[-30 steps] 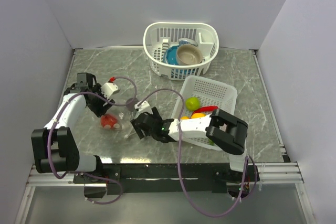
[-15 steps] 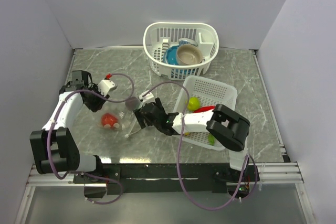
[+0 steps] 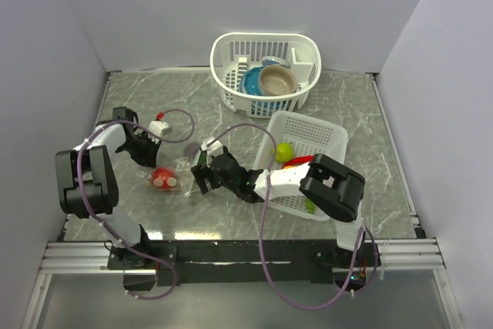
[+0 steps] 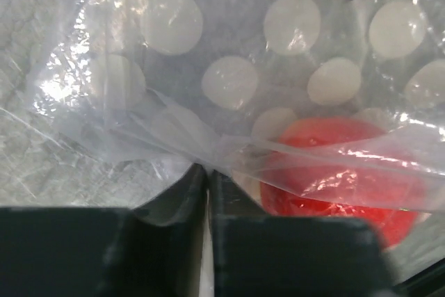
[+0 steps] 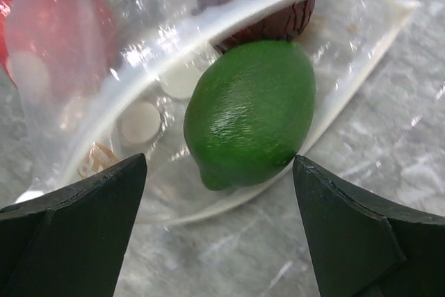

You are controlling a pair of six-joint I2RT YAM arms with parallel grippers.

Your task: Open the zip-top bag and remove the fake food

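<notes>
The zip-top bag (image 3: 176, 177), clear with white dots, lies on the table at the left with a red piece of fake food (image 3: 162, 179) inside. My left gripper (image 3: 151, 159) is shut on a fold of the bag's film (image 4: 208, 151), and the red food (image 4: 341, 179) sits just right of its jaws. My right gripper (image 3: 199, 176) is open at the bag's mouth (image 5: 361, 46). A green lime (image 5: 250, 113) lies in that open mouth, between and just beyond the right fingertips (image 5: 83, 220). A dark brown piece (image 5: 278, 22) shows behind the lime.
A rectangular white lattice basket (image 3: 339, 152) at the right holds a lime-green ball (image 3: 283, 151), a red chili (image 3: 302, 160) and other pieces. A round white basket (image 3: 231, 40) at the back holds blue and tan bowls (image 3: 266, 78). Walls close in the table on three sides.
The left gripper has closed on the bag's film. The right gripper has moved left to the bag's mouth and stays open.
</notes>
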